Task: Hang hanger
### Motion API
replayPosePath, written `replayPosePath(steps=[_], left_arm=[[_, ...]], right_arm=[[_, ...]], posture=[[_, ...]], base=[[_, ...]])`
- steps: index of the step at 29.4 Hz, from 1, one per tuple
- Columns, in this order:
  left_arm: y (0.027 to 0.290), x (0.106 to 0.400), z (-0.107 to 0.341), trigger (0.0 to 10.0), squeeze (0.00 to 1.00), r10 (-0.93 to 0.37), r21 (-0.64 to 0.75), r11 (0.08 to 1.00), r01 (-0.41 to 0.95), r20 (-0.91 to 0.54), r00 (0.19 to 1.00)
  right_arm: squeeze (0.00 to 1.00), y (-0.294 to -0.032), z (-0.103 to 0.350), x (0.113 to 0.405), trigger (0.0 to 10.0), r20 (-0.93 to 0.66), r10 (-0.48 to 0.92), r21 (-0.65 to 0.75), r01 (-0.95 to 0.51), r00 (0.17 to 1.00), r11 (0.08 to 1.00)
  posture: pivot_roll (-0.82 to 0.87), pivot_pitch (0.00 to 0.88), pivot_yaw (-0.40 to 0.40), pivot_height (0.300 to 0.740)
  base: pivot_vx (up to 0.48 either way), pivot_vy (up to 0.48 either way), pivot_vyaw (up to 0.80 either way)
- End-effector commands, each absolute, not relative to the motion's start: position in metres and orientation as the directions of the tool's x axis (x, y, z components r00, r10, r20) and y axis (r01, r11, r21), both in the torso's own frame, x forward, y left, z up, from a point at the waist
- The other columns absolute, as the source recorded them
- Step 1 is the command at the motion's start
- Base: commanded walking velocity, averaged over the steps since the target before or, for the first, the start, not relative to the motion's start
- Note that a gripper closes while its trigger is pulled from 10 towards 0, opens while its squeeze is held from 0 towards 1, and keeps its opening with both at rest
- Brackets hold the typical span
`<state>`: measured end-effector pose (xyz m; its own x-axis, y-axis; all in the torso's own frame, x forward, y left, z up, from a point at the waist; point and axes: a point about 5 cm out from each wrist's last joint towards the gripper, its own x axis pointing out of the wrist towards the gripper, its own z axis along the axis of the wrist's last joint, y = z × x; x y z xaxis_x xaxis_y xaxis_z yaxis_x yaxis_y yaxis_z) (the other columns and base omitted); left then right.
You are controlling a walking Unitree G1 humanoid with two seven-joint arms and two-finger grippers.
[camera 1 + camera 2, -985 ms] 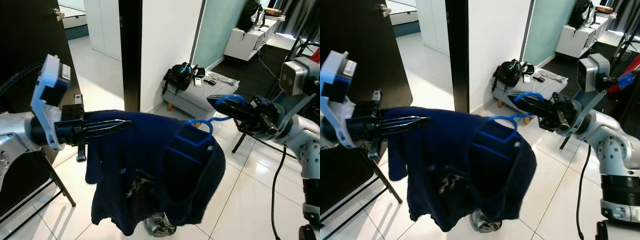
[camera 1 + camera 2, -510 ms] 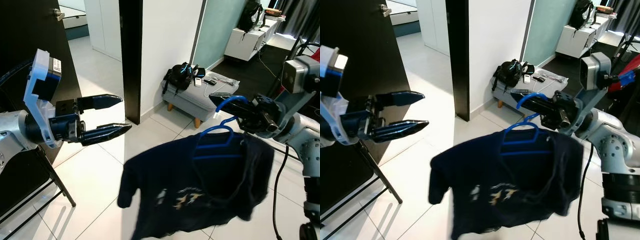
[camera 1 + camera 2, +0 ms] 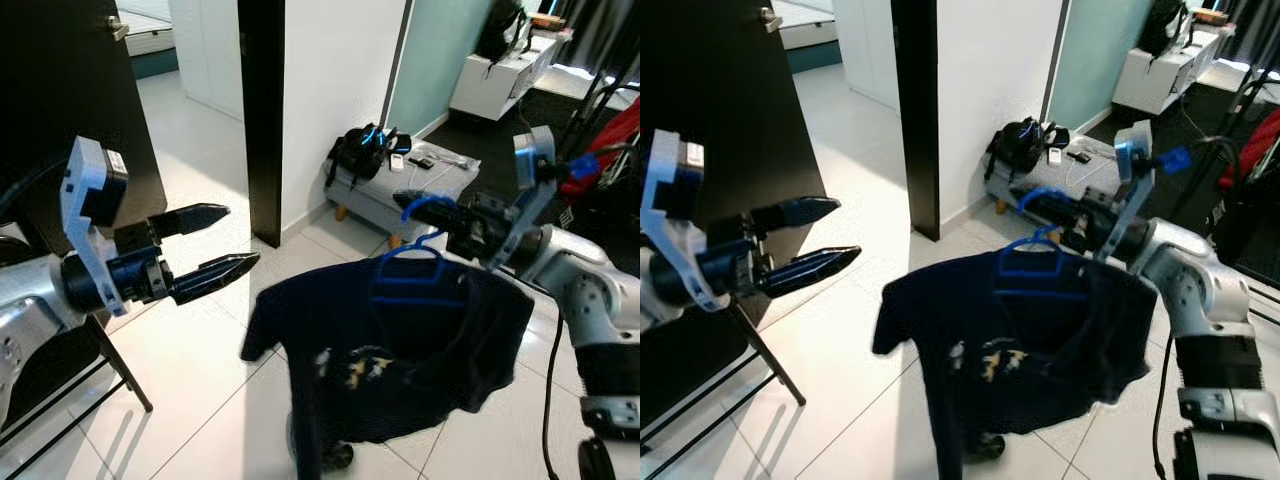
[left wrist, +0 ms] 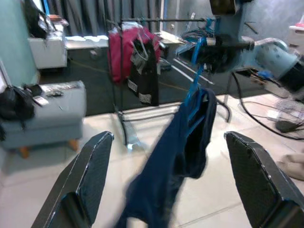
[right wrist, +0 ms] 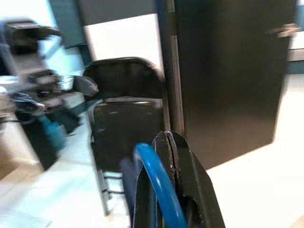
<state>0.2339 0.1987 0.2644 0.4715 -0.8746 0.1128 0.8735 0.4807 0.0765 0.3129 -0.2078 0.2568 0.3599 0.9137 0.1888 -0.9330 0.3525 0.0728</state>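
The right gripper (image 3: 425,212) pinches the blue hanger (image 3: 410,268) by its hook; the clothes rack (image 4: 161,21) stands behind it.

Glossy white tiles on the floor (image 3: 215,350), mirroring the light. Soft, matt dark-blue cloth for the shirt (image 3: 400,350), with a faded print. Smooth, shiny blue plastic for the hanger (image 3: 410,265). Black, faintly glossy plastic on the left hand (image 3: 215,245) and the right hand (image 5: 171,185). Brushed silver metal on both arms. Grey cloth over the bench (image 3: 395,195). Smooth dark door (image 3: 60,90).
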Motion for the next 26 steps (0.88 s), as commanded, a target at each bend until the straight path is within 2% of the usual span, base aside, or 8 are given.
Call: replayPosePath(steps=[1, 6, 8, 21, 26], left_arm=[[0.202, 0.226, 0.268, 10.0, 0.0, -0.896, 0.072, 0.441, 0.895, 0.101, 0.433], [0.208, 0.214, 0.269, 10.0, 0.0, -0.933, 0.052, 0.353, 0.934, 0.096, 0.348], [0.208, 0.213, 0.269, 10.0, 0.0, -0.937, 0.062, 0.343, 0.937, 0.089, 0.338], [0.206, 0.223, 0.272, 10.0, 0.0, -0.921, 0.147, 0.389, 0.909, 0.056, 0.385], [0.202, 0.235, 0.274, 10.0, 0.0, -0.889, 0.251, 0.45, 0.857, 0.03, 0.457]], right_arm=[[0.0, -0.217, 0.275, 0.305, 0.0, 0.238, 0.922, 0.022, -0.95, 0.306, 0.31], [0.0, -0.231, 0.3, 0.297, 0.0, 0.294, 0.923, -0.028, -0.964, 0.246, 0.266], [0.0, -0.234, 0.304, 0.296, 0.0, 0.302, 0.923, -0.038, -0.964, 0.238, 0.261], [0.0, -0.24, 0.32, 0.291, 0.0, 0.316, 0.928, -0.09, -0.967, 0.198, 0.237], [0.0, -0.238, 0.342, 0.282, 0.0, 0.385, 0.917, -0.14, -0.975, 0.109, 0.175]], posture=[[0.04, 0.0, -0.065, 0.74], [0.03, 0.0, -0.062, 0.74], [0.03, 0.0, -0.062, 0.74], [0.02, 0.0, -0.059, 0.74], [0.03, 0.0, -0.054, 0.74]], base=[[0.0, 0.0, 0.0], [0.0, 0.0, 0.0], [0.0, 0.0, 0.0], [0.0, 0.0, 0.0], [0.0, 0.0, 0.0]])
